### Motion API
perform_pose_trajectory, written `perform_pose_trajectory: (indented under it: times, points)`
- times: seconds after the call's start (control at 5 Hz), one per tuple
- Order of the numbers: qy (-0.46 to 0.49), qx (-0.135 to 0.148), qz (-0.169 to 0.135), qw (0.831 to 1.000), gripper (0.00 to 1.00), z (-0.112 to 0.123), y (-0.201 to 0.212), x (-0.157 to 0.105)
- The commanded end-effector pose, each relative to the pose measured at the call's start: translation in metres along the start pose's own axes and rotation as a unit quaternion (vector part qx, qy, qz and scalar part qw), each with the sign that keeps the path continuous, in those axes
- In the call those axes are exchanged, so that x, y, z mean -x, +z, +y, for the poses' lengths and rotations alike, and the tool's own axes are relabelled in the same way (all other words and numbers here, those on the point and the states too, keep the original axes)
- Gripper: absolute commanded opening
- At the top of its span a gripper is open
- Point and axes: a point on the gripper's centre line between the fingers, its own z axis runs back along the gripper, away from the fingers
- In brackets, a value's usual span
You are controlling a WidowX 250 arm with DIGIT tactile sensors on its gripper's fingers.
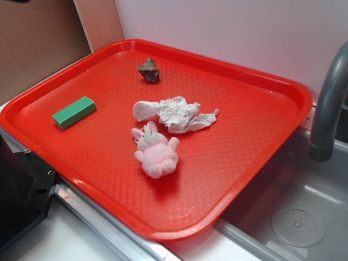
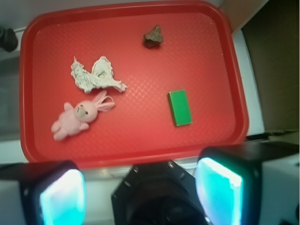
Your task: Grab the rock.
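Rock (image 2: 153, 36), jagged and rough brown-grey, lies on the waffle-textured red plastic tray (image 2: 136, 140), well ahead of the claw (image 2: 140, 192), whose glowing pads (image 2: 63, 197) stand wide apart, empty. Smooth green block (image 2: 180, 108) sits nearer.

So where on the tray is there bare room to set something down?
The widest bare patch of the red tray lies between the pink plush toy and the rim nearest the sink. Another stretches between the green block and the rock. Tissue and plush crowd the middle.
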Motion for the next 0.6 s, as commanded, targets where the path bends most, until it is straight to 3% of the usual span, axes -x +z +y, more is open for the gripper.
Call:
perform_pose_trajectory:
  times: [0.0,0.4]
  points:
    - [0.147,-0.028,-0.052,0.987,1.00,0.011,-0.045,-0.067]
    - [0.243,-0.013,-0.101,0.965,1.00,0.029,-0.088,-0.100]
